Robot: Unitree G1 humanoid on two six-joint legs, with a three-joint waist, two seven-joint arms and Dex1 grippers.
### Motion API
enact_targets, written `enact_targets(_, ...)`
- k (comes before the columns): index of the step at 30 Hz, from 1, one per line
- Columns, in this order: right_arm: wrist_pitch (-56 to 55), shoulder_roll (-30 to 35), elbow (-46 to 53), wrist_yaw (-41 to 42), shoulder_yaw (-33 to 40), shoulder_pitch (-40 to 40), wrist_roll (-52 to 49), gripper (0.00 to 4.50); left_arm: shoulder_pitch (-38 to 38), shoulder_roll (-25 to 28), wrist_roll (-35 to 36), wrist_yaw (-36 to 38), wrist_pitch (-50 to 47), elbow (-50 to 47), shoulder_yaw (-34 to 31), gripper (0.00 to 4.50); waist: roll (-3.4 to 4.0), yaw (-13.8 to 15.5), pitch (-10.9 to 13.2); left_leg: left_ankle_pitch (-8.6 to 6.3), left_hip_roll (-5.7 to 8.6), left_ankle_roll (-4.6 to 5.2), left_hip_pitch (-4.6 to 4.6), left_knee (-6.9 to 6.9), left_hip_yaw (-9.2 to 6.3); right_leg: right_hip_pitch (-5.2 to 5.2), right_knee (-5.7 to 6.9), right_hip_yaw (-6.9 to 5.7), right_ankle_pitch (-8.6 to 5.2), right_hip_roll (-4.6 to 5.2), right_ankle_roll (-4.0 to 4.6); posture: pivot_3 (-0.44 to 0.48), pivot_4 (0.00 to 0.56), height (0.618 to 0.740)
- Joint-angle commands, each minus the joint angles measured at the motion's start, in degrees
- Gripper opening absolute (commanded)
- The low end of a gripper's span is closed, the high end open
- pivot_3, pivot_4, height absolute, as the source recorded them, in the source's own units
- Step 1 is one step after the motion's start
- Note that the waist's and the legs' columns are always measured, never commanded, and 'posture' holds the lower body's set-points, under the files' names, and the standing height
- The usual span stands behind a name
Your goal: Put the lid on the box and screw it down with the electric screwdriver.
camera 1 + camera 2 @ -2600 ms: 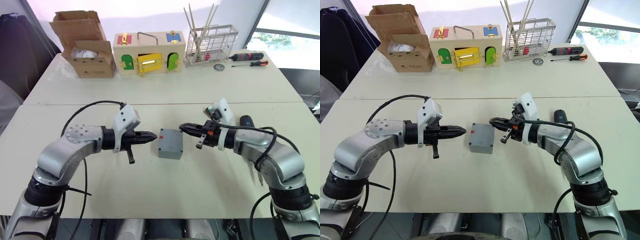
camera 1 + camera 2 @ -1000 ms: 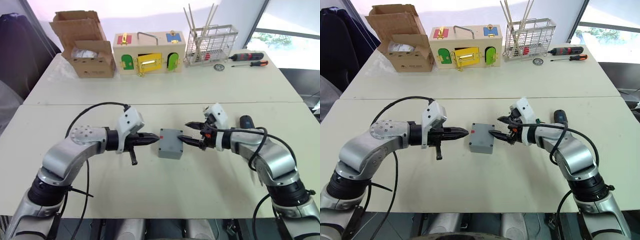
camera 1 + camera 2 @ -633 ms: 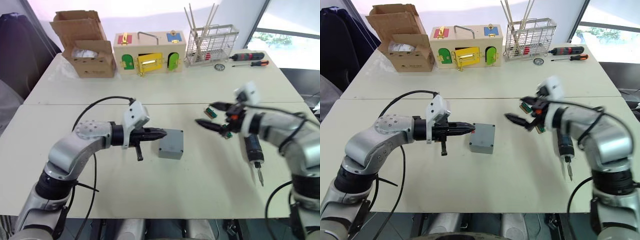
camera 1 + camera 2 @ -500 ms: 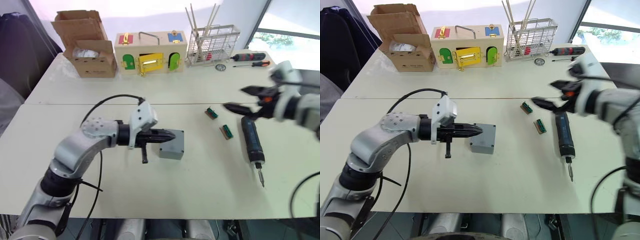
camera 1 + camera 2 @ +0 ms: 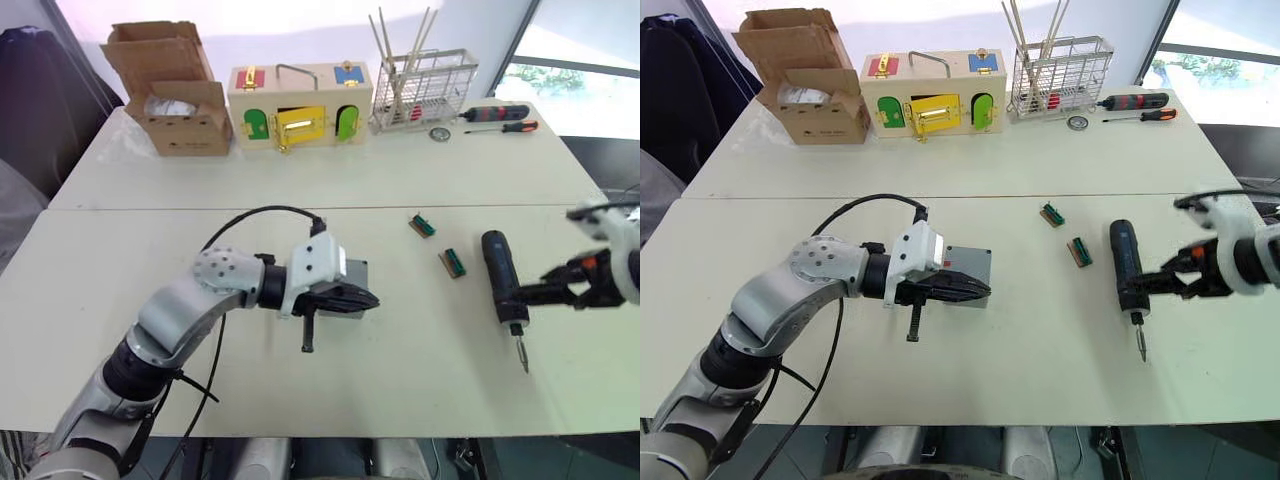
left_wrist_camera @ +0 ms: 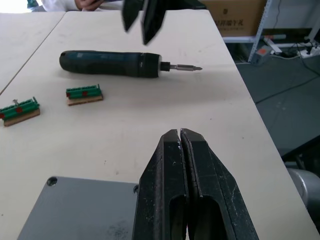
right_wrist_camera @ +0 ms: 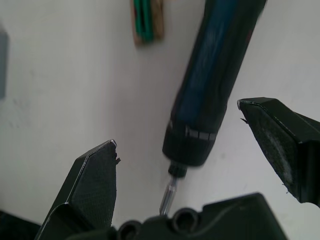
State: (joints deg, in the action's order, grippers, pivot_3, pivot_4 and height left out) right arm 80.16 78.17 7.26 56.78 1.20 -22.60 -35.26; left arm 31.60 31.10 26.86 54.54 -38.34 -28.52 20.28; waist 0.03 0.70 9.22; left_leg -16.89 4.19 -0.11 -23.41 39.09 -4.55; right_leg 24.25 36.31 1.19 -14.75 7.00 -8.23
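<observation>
The grey box (image 5: pixel 972 262) sits mid-table with the flat grey lid (image 6: pixel 75 210) on top; a screw hole shows at one lid corner. My left gripper (image 5: pixel 372 298) is shut and lies along the box's near edge, its tips past the box's right side. The black electric screwdriver (image 5: pixel 500 272) lies on the table to the right, its bit pointing toward me. My right gripper (image 5: pixel 1152 274) is open, one finger on each side of the screwdriver's bit end (image 7: pixel 200 125), with neither finger touching it.
Two small green terminal strips (image 5: pixel 421 225) (image 5: pixel 453 262) lie between the box and the screwdriver. At the back stand a cardboard box (image 5: pixel 170 90), a wooden box with coloured doors (image 5: pixel 300 105), a wire rack (image 5: pixel 422 88) and manual screwdrivers (image 5: pixel 497 113).
My right gripper has left the box, swung right and come down around the screwdriver's tip end, opening wider. My left gripper has slid right along the box, still shut.
</observation>
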Motion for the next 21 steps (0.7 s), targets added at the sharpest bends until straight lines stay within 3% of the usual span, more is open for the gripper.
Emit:
enact_targets(1, 1.12, -0.43, -2.78, -0.14, -0.89, -1.64, 0.23, 4.47, -0.16, -0.44, -0.87, -0.62, 1.23, -2.05, 0.57, 0.0, 0.01, -0.01, 0.0, 0.0, 0.0, 0.0, 0.0, -0.01, 0.0, 0.01, 0.01, 0.0, 0.0, 0.0, 0.0, 0.0, 0.15, 0.73)
enact_targets(15, 4.55, -10.5, -19.03, -3.86, -13.05, -15.47, 6.14, 4.47, -2.44, -2.28, -0.91, -4.87, -1.24, -4.76, 1.07, 0.0, 0.0, 0.02, 0.0, 0.09, 0.01, -0.15, -0.01, -0.03, -0.02, 0.05, 0.0, -0.01, 0.0, 0.0, -0.01, 0.0, 0.15, 0.73)
enact_targets(21, 3.21, -11.64, -19.39, -2.65, -19.72, -16.81, 8.63, 4.47, -2.79, -2.85, -1.22, -6.07, -1.64, -4.89, 1.43, 0.0, -0.08, 0.0, -0.04, 0.09, 0.01, -0.17, 0.0, -0.01, -0.03, 0.01, 0.0, -0.02, 0.0, -0.01, -0.01, 0.0, 0.15, 0.73)
